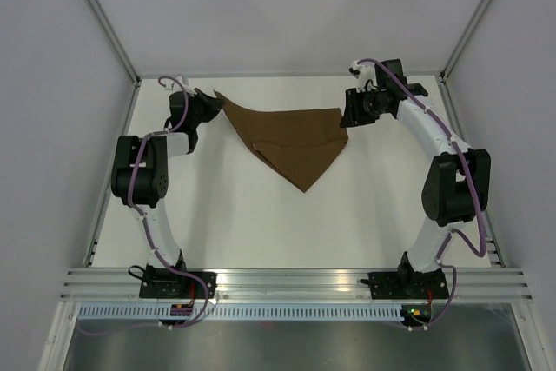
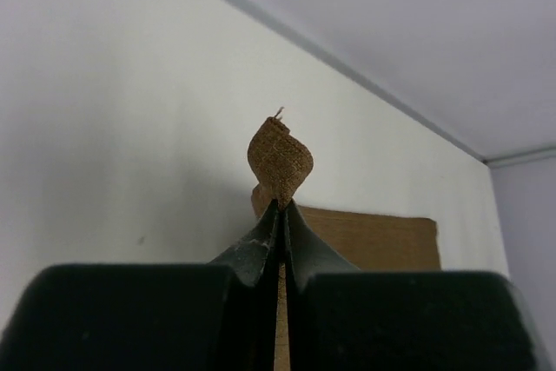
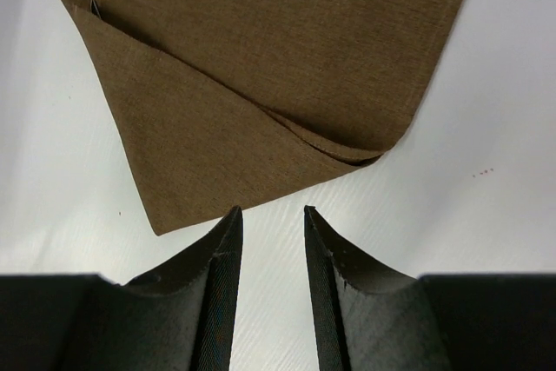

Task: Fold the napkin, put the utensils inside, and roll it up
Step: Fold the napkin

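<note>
White worktop [image 1: 261, 232], walled by pale panels, carries the napkin [image 1: 291, 141] toward twelve o'clock. It lies as a rough, partly folded triangle with its point aimed at six. At about ten o'clock the left tool [image 2: 281, 208] is clamped tight on the cloth's far-left corner, a curl of fabric poking above the tips, likely so that corner can be drawn across. At one o'clock the right tool [image 3: 272, 215] hangs with jaws apart just short of the layered right corner, holding nothing, seemingly lining up its pinch.
</note>
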